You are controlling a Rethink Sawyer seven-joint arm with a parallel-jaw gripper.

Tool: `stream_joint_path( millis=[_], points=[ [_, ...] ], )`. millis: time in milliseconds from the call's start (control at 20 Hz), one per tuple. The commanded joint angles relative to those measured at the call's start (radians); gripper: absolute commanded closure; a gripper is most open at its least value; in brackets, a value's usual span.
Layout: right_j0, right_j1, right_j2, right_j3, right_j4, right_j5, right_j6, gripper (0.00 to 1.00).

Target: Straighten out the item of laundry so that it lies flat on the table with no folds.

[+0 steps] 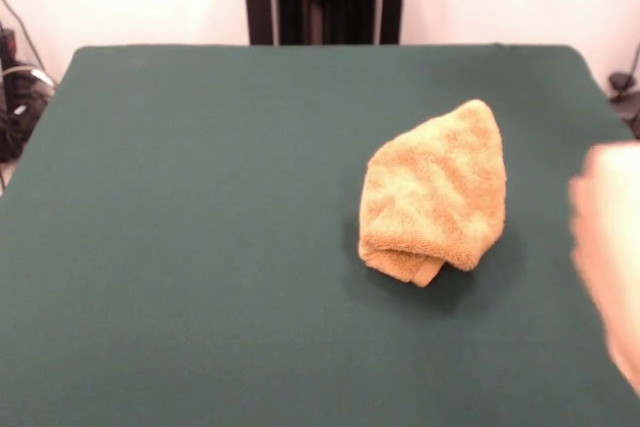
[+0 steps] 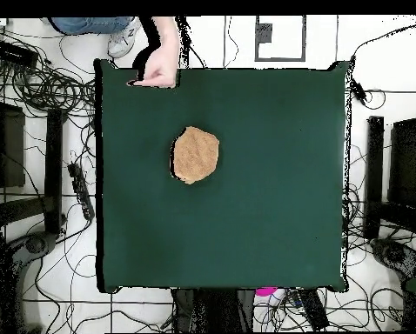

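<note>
No readable text, label or number anywhere (either view).

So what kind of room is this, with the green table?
Probably a robot lab. Tangled cables cover the floor around the green table, and a person's hand reaches over it near a yellow towel.
</note>
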Motion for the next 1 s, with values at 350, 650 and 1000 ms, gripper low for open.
stream_joint_path(
  millis=[350,650,1000],
  points=[
    [0.052,0.083,0.028,0.030,0.003,-0.002,0.358,0.00],
    [0.058,0.184,-0.015,-0.178,0.033,0.109,0.417,0.00],
    [0.090,0.262,-0.070,-0.316,0.061,0.137,0.520,0.00]
  ],
)
